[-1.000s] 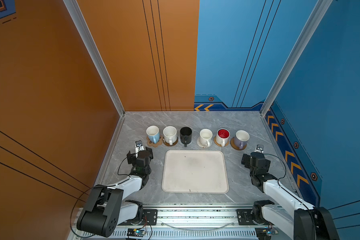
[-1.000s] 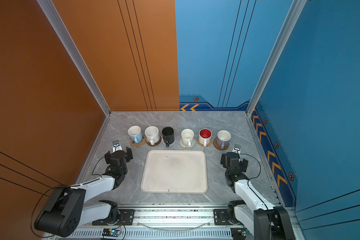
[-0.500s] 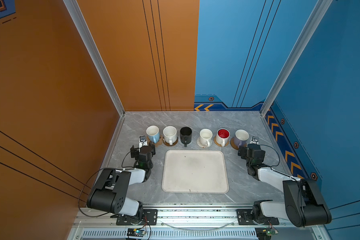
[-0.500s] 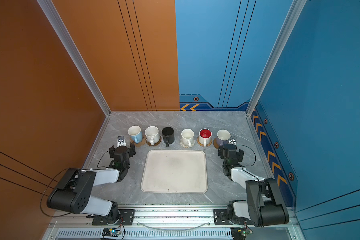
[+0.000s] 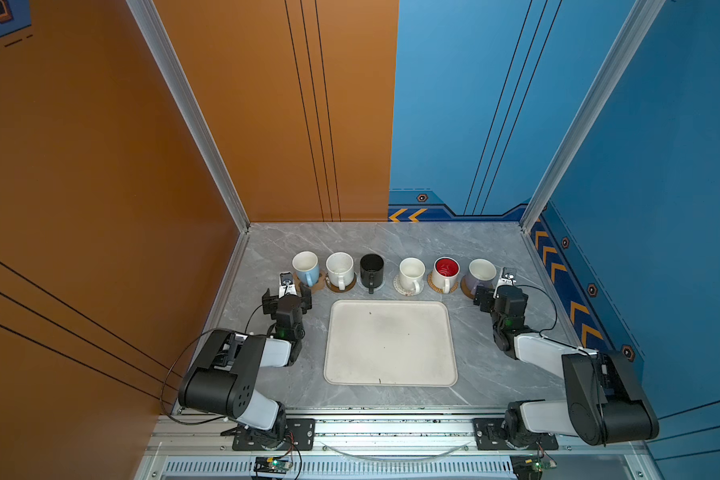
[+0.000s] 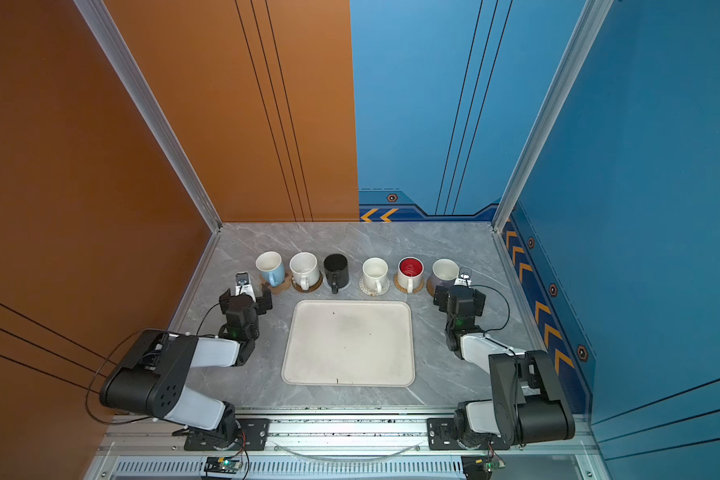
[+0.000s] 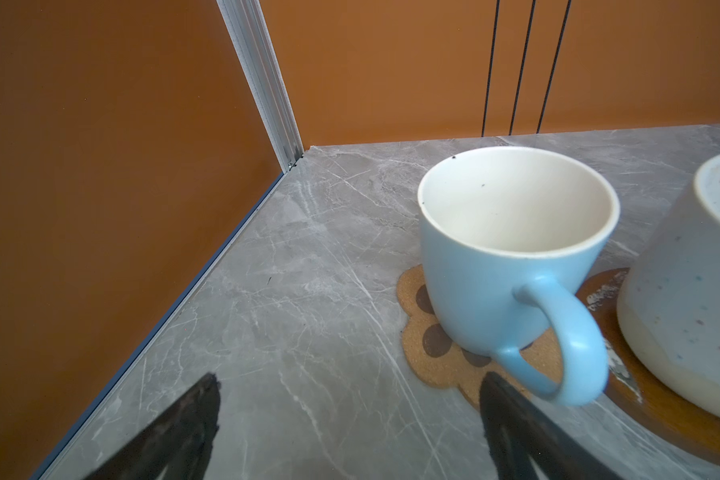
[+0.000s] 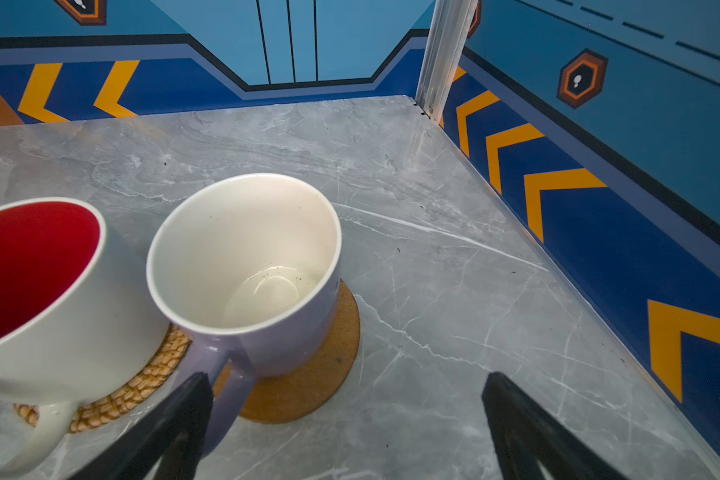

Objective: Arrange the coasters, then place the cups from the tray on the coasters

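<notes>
Cups [image 5: 411, 272] on coasters [image 8: 316, 374] beyond tray [image 5: 391, 349]; L gripper [image 7: 350, 376] wide nr blue cup [image 7: 487, 299], R gripper [image 8: 347, 376] wide nr lavender cup [image 8: 292, 345].

Grey marble-patterned tabletop [image 5: 433, 239] fills the lower centre in both top views. Orange wall panels [image 5: 100, 145] close the left and upper centre. Blue wall panels [image 5: 661, 166] close the right and carry yellow chevron stripes [image 5: 577, 311] low down. Aluminium corner posts [image 5: 192, 116] run diagonally; an aluminium base rail [image 5: 391, 428] spans the bottom.

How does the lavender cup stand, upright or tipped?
Upright. The lavender cup has its open mouth facing up and its base on the brown coaster.
</notes>
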Controlling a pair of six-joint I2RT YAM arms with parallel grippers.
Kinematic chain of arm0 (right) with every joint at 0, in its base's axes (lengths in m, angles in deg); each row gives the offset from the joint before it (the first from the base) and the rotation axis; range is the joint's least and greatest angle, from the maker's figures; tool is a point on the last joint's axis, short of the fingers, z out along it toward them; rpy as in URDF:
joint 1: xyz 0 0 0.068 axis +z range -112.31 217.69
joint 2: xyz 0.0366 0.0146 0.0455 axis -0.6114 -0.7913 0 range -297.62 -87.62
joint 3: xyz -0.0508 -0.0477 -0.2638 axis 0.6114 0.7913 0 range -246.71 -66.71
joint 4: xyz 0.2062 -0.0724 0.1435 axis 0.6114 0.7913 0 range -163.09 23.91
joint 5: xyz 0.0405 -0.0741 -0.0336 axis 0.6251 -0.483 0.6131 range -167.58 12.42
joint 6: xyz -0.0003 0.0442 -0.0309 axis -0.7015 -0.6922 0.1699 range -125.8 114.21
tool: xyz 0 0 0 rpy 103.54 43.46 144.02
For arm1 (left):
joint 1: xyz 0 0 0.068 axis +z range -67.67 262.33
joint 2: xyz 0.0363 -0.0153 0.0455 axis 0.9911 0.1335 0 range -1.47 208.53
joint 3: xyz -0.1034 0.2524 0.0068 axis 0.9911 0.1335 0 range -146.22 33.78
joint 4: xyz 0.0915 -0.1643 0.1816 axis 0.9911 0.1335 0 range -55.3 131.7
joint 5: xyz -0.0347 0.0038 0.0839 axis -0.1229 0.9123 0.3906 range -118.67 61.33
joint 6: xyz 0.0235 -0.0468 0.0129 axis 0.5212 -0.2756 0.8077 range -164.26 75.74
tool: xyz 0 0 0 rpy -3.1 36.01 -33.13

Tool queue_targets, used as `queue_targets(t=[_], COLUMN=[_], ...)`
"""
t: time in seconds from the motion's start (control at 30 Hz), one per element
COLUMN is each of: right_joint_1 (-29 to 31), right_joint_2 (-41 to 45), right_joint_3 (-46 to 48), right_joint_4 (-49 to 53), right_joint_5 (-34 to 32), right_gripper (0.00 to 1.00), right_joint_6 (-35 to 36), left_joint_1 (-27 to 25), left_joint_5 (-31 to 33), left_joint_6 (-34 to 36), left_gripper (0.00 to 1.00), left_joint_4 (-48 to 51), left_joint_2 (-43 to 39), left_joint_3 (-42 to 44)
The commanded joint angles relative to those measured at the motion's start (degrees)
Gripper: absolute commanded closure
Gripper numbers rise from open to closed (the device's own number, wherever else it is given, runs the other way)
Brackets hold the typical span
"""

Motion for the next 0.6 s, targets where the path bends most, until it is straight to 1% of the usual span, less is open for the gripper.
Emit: queue_targets(t=[0.0,0.23,0.27,0.3,0.4,0.47,0.57], right_joint_1=[-0.6,-2.2,-2.7,-2.9,-3.5,-3.7,-3.9], right_joint_2=[-0.2,-0.3,-0.3,-0.2,-0.1,0.0,-0.5], right_joint_3=[-0.1,0.6,0.8,1.1,2.1,2.6,2.9], right_joint_4=[-1.4,-3.3,-3.8,-4.6,-6.8,-7.8,-9.2], right_joint_5=[1.5,5.5,6.3,7.2,9.6,11.1,12.9], right_gripper=[0.0,0.0,0.0,0.0,0.0,0.0,0.0], right_joint_6=[1.0,1.3,1.3,1.5,2.1,2.6,2.9], left_joint_1=[0.9,1.5,1.7,1.7,1.3,1.4,1.4], left_joint_5=[-2.0,-4.7,-4.9,-5.0,-5.0,-5.1,-5.3], left_joint_6=[0.1,0.0,-0.2,0.9,0.6,0.8,0.8], left_gripper=[0.02,0.02,0.02,0.02,0.02,0.02,0.02], left_joint_4=[-1.4,-2.3,-3.6,-7.9,-4.9,-6.6,-6.6], left_joint_2=[0.0,0.9,2.5,4.9,3.5,4.2,4.1], left_joint_3=[0.7,1.2,1.2,1.3,1.2,1.4,1.5])
